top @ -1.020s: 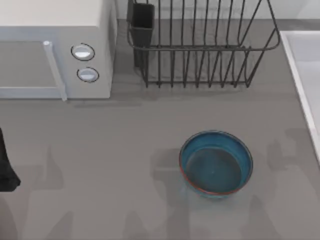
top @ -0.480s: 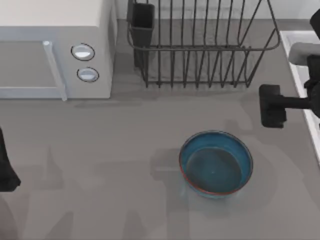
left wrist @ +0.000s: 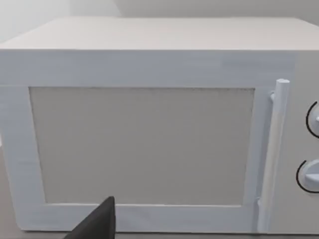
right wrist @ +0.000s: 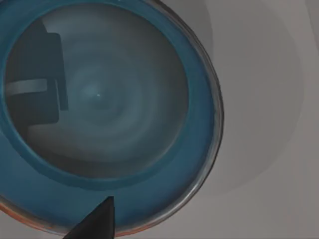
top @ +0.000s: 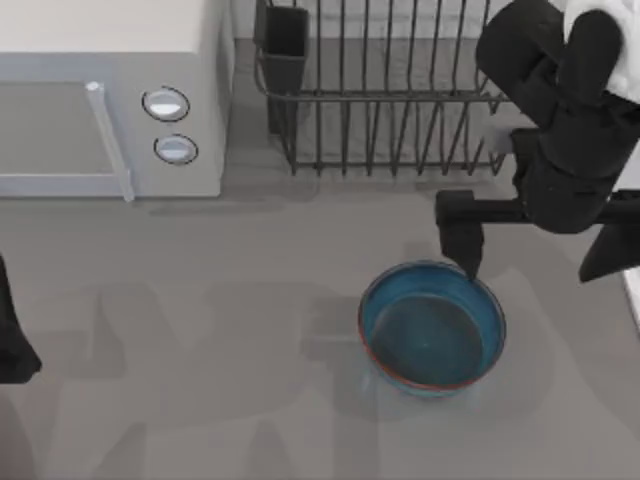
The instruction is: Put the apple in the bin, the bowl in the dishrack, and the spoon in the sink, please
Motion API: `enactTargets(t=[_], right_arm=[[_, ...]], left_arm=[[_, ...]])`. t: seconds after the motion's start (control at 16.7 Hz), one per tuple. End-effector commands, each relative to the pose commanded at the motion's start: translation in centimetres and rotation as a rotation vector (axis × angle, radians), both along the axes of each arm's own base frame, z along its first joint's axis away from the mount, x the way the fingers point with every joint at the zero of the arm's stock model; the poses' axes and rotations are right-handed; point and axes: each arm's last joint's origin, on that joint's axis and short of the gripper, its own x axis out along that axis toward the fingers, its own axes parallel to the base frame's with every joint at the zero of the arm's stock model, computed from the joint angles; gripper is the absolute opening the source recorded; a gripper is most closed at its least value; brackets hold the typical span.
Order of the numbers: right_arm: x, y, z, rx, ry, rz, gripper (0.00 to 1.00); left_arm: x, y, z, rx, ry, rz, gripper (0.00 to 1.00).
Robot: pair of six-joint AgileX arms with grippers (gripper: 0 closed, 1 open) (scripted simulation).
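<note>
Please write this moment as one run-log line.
right gripper: above bowl far rim | bowl: on table, empty | dishrack: empty | left arm: parked, table's left edge

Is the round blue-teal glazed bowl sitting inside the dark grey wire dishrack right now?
No, the round blue-teal glazed bowl rests on the grey table, in front of the dark grey wire dishrack.

Bare table (top: 200,330) left of and in front of the bowl (top: 432,325). Right tool (top: 468,240) hangs over the bowl's far rim, its arm crossing the gap between bowl and dishrack (top: 400,90). Microwave (top: 110,100) blocks far left; sink (top: 632,290) edges the right side.
</note>
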Motion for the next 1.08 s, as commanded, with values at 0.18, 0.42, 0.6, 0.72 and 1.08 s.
enactTargets(t=[0.18,0.42,0.6,0.72,1.08], right_arm=[[0.1,0.3,-0.2,-0.008,0.014,-0.001,1.0],[0.2,0.1,-0.3,-0.007,0.013,-0.004,1.0],[0.3,0.3,-2.3,-0.01,0.018,-0.001,1.0],[0.5,0.4,-4.7,-0.006,0.011,0.0,1.0],[0.2,0.3,-10.2,-0.008,0.014,-0.001,1.0]], left_arm=[[0.0,0.0,0.0,0.0,0.0,0.0,1.0],[0.0,0.0,0.0,0.0,0.0,0.0,1.0],[0.0,0.0,0.0,0.0,0.0,0.0,1.0],[0.0,0.0,0.0,0.0,0.0,0.0,1.0],[0.0,0.0,0.0,0.0,0.0,0.0,1.0]])
